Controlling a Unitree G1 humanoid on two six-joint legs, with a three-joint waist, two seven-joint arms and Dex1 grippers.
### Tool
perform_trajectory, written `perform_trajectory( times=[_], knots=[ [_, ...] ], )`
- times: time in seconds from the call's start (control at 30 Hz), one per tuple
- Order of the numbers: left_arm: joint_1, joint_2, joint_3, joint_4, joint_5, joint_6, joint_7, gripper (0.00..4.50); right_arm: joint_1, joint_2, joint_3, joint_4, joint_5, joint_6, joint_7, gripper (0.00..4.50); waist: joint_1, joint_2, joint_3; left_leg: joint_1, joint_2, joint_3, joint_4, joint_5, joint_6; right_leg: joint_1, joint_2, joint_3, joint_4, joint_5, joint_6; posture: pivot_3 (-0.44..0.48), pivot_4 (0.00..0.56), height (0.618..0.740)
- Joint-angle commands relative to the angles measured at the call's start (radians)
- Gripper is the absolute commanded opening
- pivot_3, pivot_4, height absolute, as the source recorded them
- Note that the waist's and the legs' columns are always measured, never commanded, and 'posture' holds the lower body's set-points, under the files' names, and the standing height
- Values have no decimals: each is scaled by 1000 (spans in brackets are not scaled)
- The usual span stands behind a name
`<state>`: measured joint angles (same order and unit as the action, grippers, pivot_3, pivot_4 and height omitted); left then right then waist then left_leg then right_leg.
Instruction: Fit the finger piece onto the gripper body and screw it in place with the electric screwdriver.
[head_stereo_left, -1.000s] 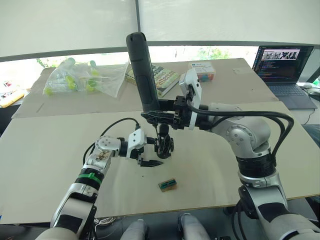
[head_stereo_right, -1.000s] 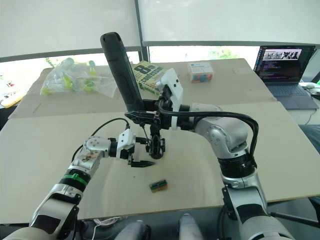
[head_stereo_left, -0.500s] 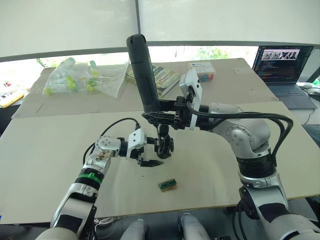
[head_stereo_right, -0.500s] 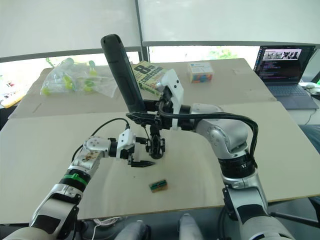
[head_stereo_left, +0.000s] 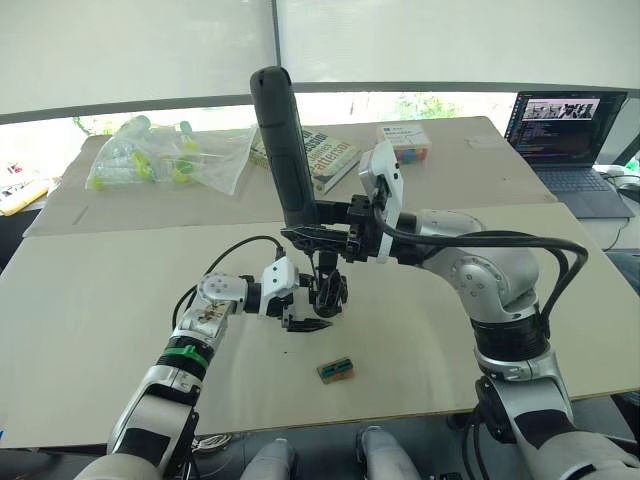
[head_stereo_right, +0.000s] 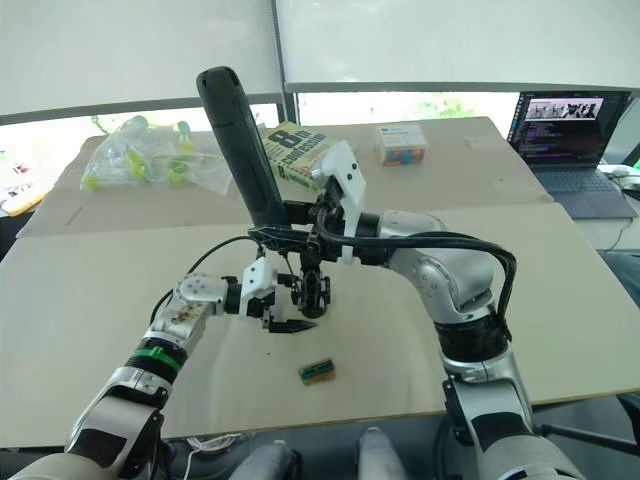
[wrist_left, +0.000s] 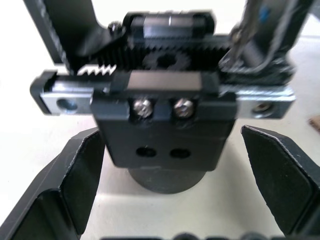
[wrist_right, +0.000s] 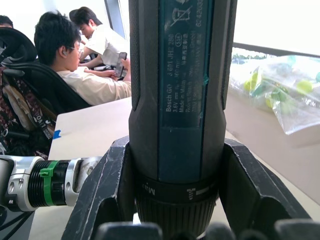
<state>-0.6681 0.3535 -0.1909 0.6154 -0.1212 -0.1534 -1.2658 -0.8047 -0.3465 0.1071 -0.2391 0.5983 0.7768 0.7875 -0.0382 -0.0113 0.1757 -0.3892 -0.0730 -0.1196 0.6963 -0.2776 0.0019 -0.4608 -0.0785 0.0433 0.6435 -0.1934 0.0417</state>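
My right gripper (head_stereo_left: 322, 236) is shut on the electric screwdriver (head_stereo_left: 283, 140), a thick black handle held nearly upright, leaning a little to the left. Its thin bit runs down to the gripper body (head_stereo_left: 328, 291), a small black mechanism on the table. In the left wrist view the gripper body (wrist_left: 167, 125) shows a toothed rail and two screws. My left gripper (wrist_left: 172, 137) is open, one finger (wrist_left: 75, 175) on each side of the body, close to it. At one end of the rail a blurred dark part sits under the bit; I cannot tell if it is the finger piece.
A small tan-and-green block (head_stereo_left: 335, 370) lies near the table's front edge. At the back are a bag of tubes (head_stereo_left: 165, 155), a book (head_stereo_left: 328, 157), a small box (head_stereo_left: 405, 140) and a laptop (head_stereo_left: 565, 140). Seated people (wrist_right: 95, 60) show in the right wrist view.
My left gripper has moved a little to the right, closer around the gripper body. The screwdriver and right arm have barely shifted.
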Motion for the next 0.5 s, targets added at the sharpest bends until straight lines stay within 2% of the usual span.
perform_trajectory(
  times=[0.03, 0.5],
  knots=[
    [-32, -18, 12, 22, 0, -22, 28, 4500, 21, -16, -18, -68, -16, -92, 20, 1911, 0, 0, 0, 0, 0, 0, 0, 0, 0, 0, 0, 0, 0, 0, 0, 0, 150, 740],
    [-54, -33, 9, 85, 7, -49, 34, 4500, 89, -33, 0, -102, -47, -176, 37, 1911, -1, 0, 0, 0, 0, 0, 0, 0, 0, 0, 0, 0, -1, 0, 0, 0, 150, 740]
  ],
)
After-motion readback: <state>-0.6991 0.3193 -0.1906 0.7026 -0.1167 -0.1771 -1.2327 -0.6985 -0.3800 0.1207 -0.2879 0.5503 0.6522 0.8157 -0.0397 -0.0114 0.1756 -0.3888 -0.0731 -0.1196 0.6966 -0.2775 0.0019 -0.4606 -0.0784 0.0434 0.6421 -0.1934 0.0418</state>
